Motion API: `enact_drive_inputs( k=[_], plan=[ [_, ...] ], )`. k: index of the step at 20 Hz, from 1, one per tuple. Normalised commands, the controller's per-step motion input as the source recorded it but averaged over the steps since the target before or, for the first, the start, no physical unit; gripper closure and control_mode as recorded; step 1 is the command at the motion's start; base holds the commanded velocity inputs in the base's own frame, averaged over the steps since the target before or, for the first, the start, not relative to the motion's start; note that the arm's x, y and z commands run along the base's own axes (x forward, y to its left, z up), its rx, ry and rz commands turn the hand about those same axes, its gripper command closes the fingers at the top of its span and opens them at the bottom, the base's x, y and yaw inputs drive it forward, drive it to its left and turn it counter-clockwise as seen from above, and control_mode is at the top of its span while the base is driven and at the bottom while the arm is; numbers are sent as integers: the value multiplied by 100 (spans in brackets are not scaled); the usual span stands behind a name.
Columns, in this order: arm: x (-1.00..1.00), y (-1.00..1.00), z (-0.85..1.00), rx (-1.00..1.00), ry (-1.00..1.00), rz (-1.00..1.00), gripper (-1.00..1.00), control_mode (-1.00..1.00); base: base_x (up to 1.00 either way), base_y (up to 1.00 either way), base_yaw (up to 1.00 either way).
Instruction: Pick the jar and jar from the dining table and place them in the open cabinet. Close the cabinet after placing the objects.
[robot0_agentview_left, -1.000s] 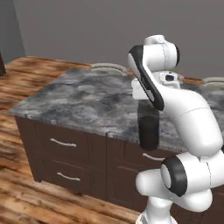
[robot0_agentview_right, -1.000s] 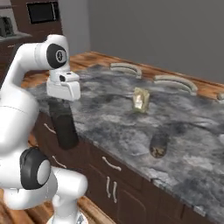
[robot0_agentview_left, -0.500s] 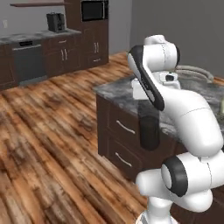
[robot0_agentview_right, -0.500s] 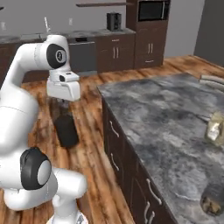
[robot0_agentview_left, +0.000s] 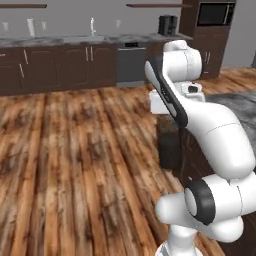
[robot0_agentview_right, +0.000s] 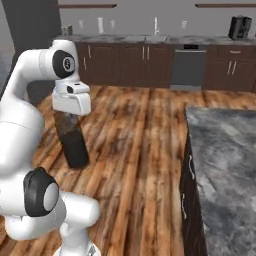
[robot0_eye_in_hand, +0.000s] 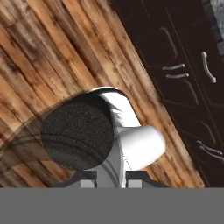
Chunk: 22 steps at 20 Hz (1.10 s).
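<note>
Jar (robot0_agentview_right: 74, 142): clear, smooth glass, with finely grained, rough-looking dark contents in the hand view (robot0_eye_in_hand: 78, 135). Table (robot0_agentview_right: 225, 165): grey-black marbled stone top with a smooth, dull sheen, over dark brown wooden drawer fronts (robot0_eye_in_hand: 183, 65) with silver metal handles. Floor (robot0_agentview_left: 75, 165): brown wooden planks with marked grain, lightly satin; arm (robot0_agentview_left: 200, 120): smooth, glossy white shell with dark joints.
</note>
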Motion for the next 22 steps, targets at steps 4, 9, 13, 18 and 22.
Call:
enact_drive_inputs(
  k=[4, 9, 13, 18, 22],
  plan=[
    [0, 0, 0, 0, 0, 0, 100, 100, -2, 0, 66],
    [0, 0, 0, 0, 0, 0, 100, 100, -1, 0, 65],
    [0, 0, 0, 0, 0, 0, 100, 100, 0, 0, 64],
    [0, 0, 0, 0, 0, 0, 100, 100, 4, 0, 58],
    [0, 0, 0, 0, 0, 0, 100, 100, 31, -6, 38]
  ],
)
